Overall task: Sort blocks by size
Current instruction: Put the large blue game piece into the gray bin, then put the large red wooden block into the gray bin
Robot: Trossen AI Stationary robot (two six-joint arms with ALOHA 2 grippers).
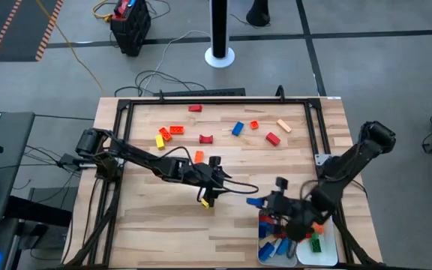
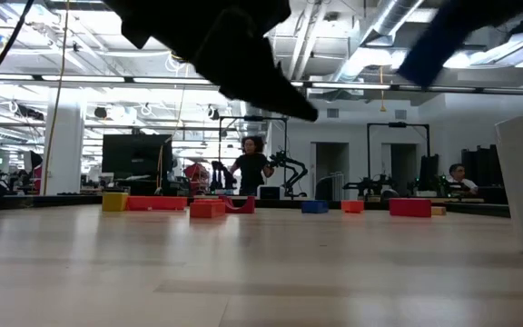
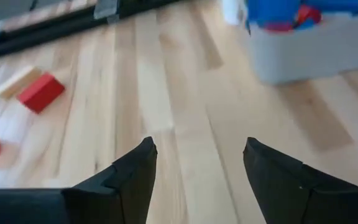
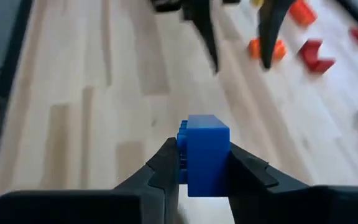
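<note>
1. Right now the right pincer pinches a small blue plastic toy brick between its two dark fingers, stud side turned sideways. In the high view it hangs at about five o'clock on the light wooden table, just beside the two white rectangular trays.
2. Those trays already carry a heap of red, blue, orange and green bricks.
3. Meanwhile the left pincer stands spread and empty near the table's centre.
4. Unsorted bricks are scattered well apart toward twelve o'clock: a red one, a blue one, a tan one and an orange pair, among others.
5. Risk, as I judge it: the blue brick is gripped only across its lower part, so a quick swing could twist it loose short of the trays.
6. Another risk: the trays touch and are crowded, so a careless release could land it in the wrong size group or bounce it off the heap.
7. Also, both arms work close together near centre, and crossing paths could knock them.
</note>
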